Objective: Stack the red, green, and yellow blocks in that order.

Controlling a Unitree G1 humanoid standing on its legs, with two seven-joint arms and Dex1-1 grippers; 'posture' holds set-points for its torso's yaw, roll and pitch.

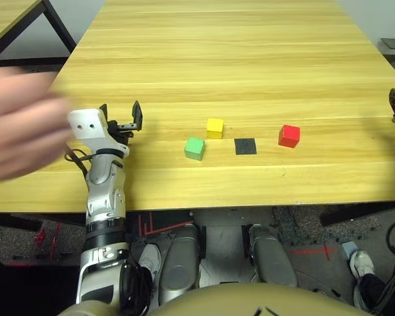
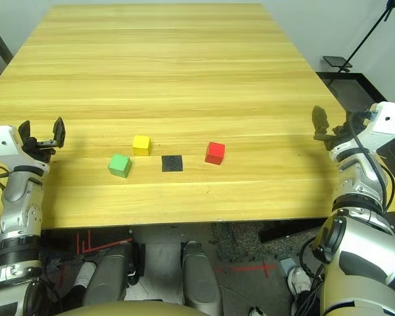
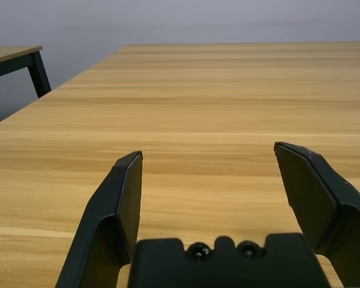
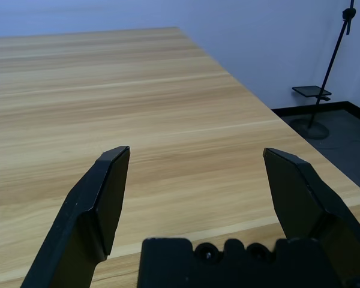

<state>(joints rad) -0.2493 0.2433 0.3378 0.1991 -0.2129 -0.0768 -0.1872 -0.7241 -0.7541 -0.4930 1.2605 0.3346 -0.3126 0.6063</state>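
With the left gripper (image 3: 207,198) and right gripper (image 4: 195,201) both spread wide and empty, the green block (image 1: 194,148) and yellow block (image 1: 214,128) at centre frame sit close enough that a grab may knock its neighbour, the red block (image 1: 289,135) lying right of centre.

This looked like a robotics lab or test room rather than a home. A broad, pale wooden worktop (image 2: 184,59) on black metal legs stood before plain, bare grey-white walls. A second worktop (image 1: 10,16) of the same make stood at ten o'clock. On the dark floor beneath the near edge were strips of red tape (image 1: 313,250), like position marks. At two o'clock a black stand (image 2: 365,39) with a flat base rose from the floor, the kind used for cameras or lights. Loose black cables (image 1: 392,237) hung at four o'clock.
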